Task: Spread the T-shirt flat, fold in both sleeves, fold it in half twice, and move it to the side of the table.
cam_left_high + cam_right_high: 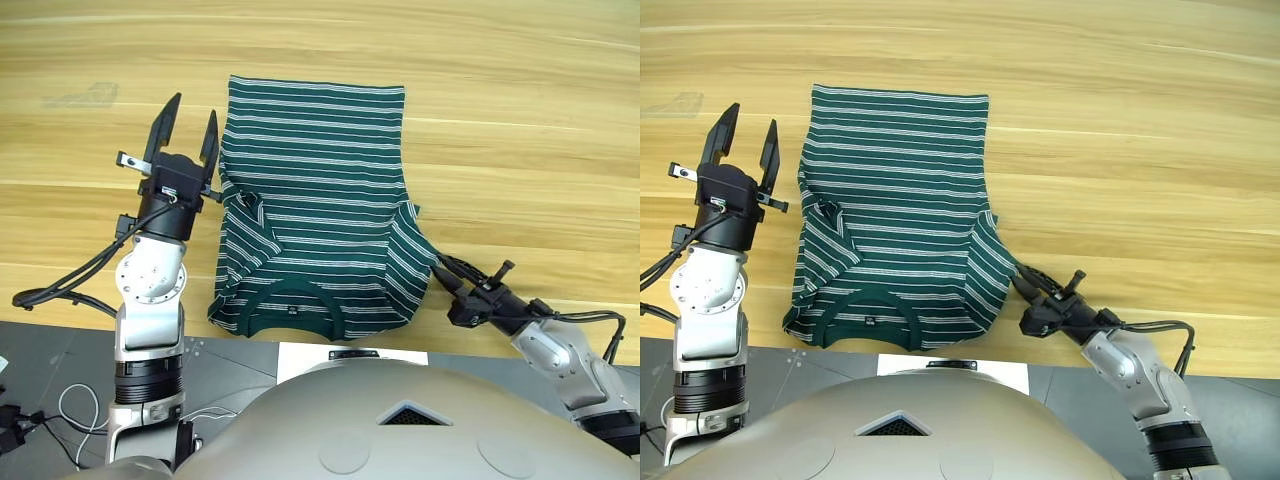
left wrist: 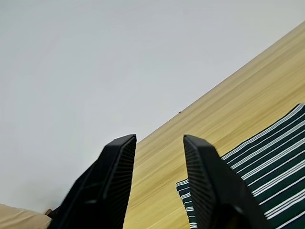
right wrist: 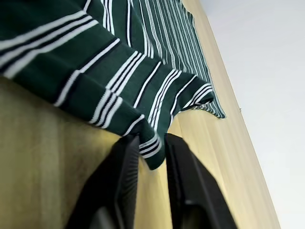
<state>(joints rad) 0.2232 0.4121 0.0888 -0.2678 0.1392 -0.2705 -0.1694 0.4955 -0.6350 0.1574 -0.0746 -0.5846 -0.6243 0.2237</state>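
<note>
One green, white-striped T-shirt (image 1: 310, 190) lies flat in the middle of the wooden desk (image 1: 520, 120), with its collar (image 1: 290, 300) at the near edge and its hem (image 1: 315, 88) at the far end. Both sleeves look turned in over the body: the left sleeve (image 1: 248, 232) lies diagonally across the chest, and the right sleeve (image 1: 405, 250) is doubled along the right edge.

The right arm (image 1: 550, 345) sits low at that edge, its jaws closed on a fold of striped cloth. The left arm (image 1: 150, 270) stands just beside the shirt's left edge, its jaws raised, partly open and holding nothing.

The sleeve step appears to be nearly done, with the right sleeve the last part in hand. The next move probably calls for the right jaws to let go without dragging the fold open. Both arms would then take one end of the shirt at its corners and carry it over to the other end, keeping the sleeves tucked.
</note>
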